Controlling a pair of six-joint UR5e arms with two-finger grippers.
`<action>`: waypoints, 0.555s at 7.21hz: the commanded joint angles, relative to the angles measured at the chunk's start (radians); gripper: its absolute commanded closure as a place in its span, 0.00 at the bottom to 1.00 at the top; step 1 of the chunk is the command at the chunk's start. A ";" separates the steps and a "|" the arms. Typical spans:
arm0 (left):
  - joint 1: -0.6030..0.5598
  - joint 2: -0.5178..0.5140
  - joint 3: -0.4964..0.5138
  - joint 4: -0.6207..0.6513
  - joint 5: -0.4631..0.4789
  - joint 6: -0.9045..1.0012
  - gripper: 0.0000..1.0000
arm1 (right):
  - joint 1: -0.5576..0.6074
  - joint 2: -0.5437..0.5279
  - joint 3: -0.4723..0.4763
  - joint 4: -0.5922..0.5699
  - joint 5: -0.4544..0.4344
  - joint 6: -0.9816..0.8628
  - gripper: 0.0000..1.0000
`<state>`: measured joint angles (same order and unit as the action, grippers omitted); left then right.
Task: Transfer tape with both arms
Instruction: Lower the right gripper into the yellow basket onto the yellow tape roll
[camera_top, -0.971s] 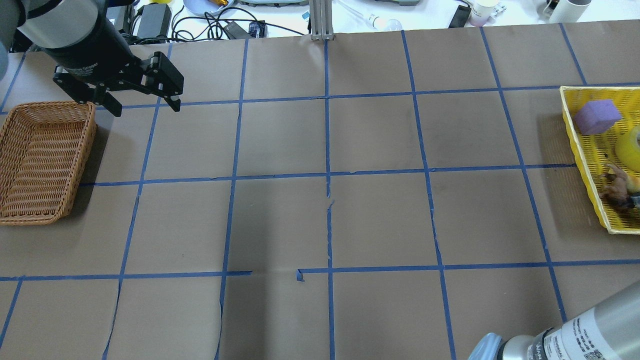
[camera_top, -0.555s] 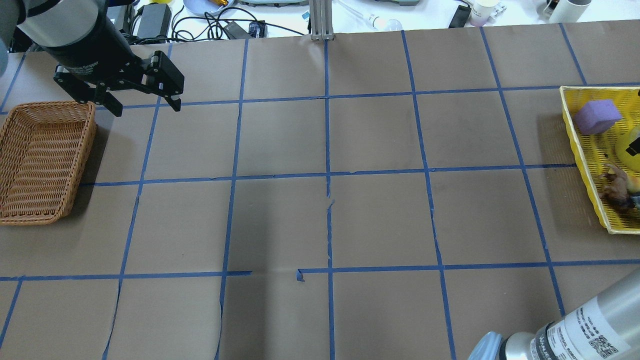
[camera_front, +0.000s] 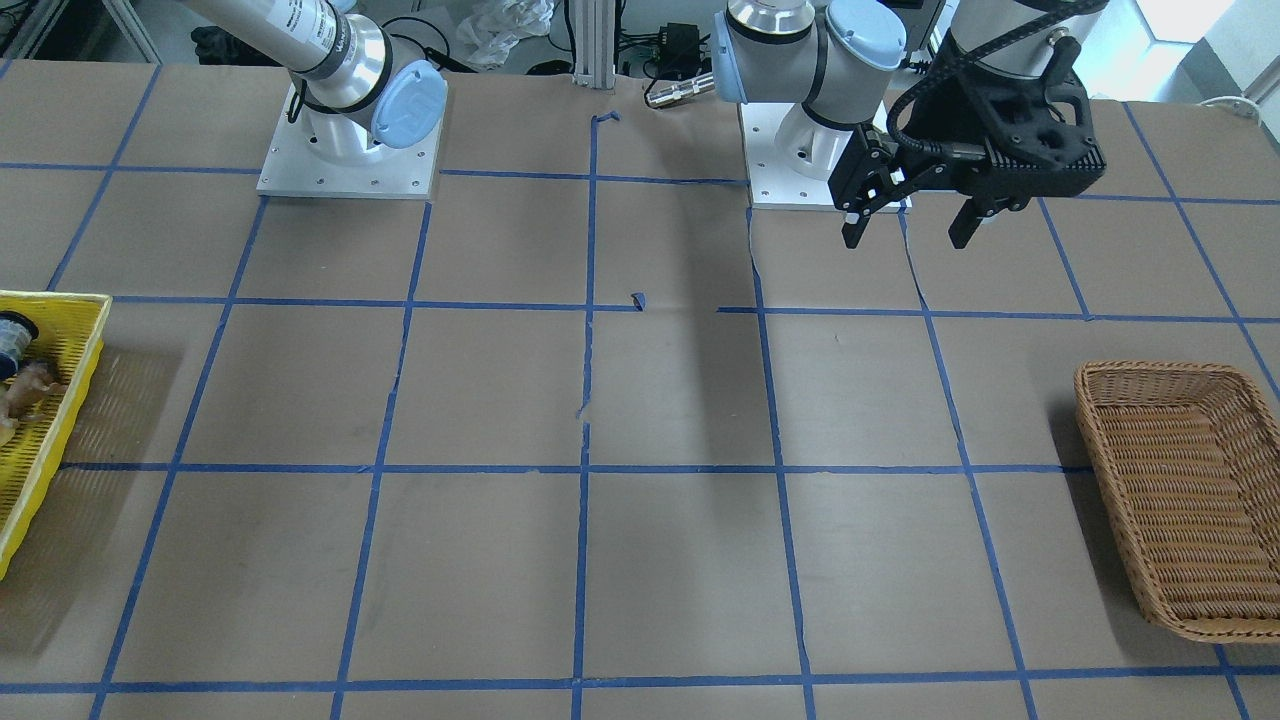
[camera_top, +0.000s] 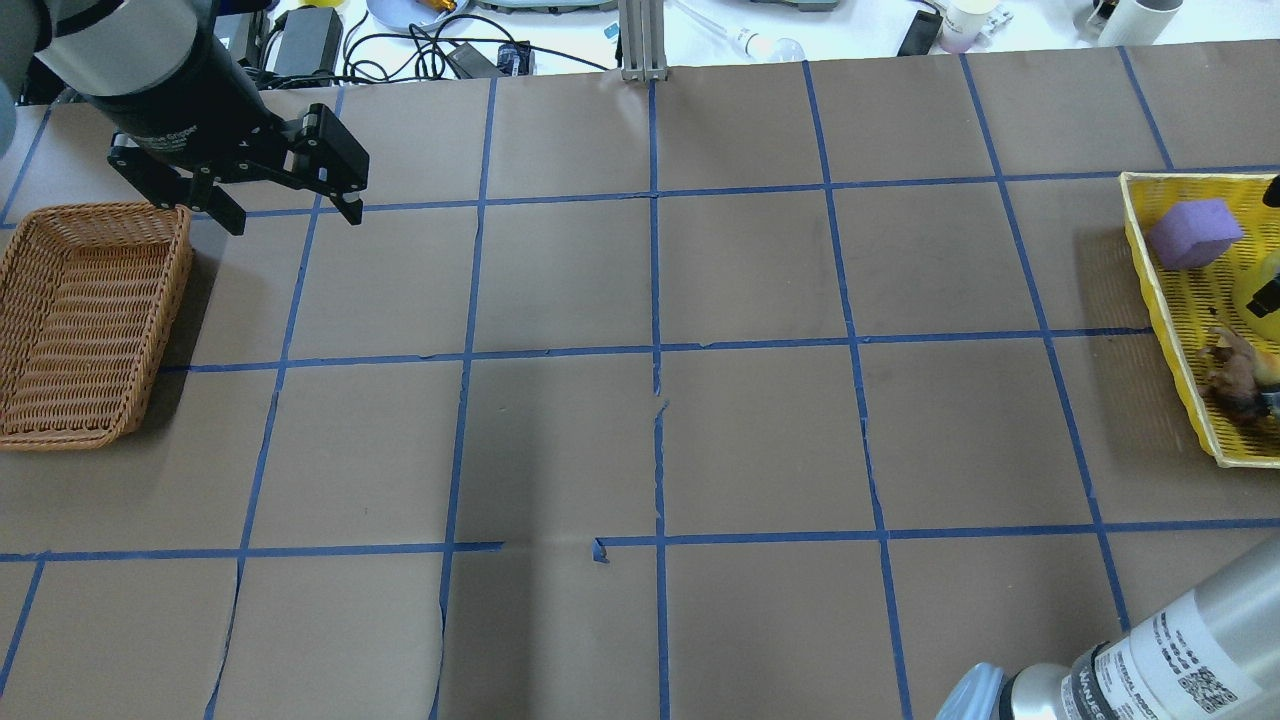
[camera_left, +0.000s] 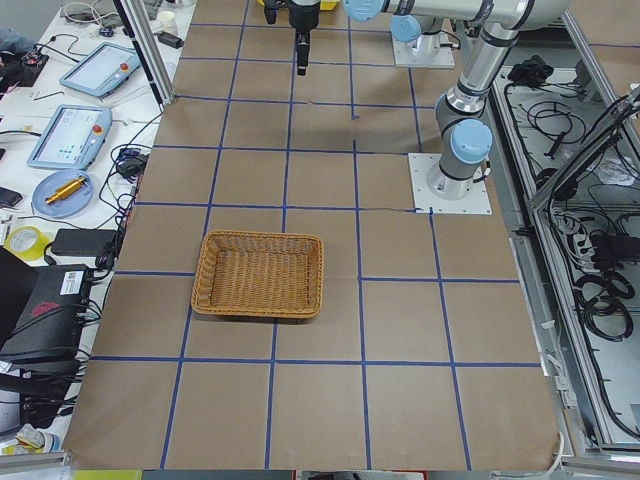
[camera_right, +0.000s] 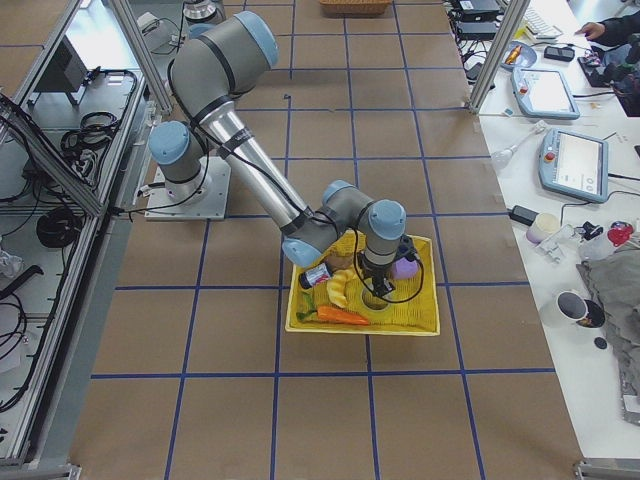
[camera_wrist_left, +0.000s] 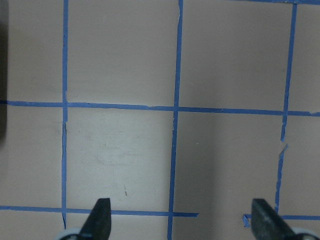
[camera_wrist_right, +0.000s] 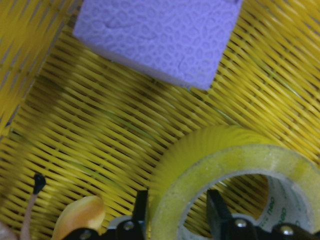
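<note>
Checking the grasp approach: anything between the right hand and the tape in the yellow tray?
Nothing visible. The right hand straddles the wall of the tape, one finger outside, one in the core. The purple block lies aside in the yellow tray, clear of both.

As far as I can see, I am operating in a robotics lab. Two robot arms (camera_front: 325, 45) are bolted on metal plates (camera_front: 345, 185) to a table (camera_top: 760, 440) that is covered with brown paper and marked with a grid of blue tape lines (camera_top: 655, 280). An aluminium post (camera_top: 640, 40) stands at its edge. On the white bench (camera_top: 870, 25) beside it lie control tablets (camera_right: 575, 165), cables (camera_top: 395, 42) and cups (camera_right: 545, 228).
</note>
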<state>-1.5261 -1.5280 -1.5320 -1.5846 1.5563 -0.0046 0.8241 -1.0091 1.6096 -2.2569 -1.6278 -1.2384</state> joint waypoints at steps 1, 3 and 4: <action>0.000 0.003 0.001 0.000 0.002 0.000 0.00 | 0.000 -0.003 0.000 0.014 0.000 -0.007 1.00; 0.000 0.003 0.003 0.000 0.001 0.000 0.00 | 0.001 -0.003 0.000 0.045 0.003 -0.056 1.00; 0.000 0.003 0.003 0.000 0.001 0.000 0.00 | 0.001 -0.005 0.001 0.051 0.006 -0.058 1.00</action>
<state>-1.5263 -1.5249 -1.5300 -1.5846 1.5571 -0.0046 0.8251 -1.0134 1.6091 -2.2167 -1.6242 -1.2834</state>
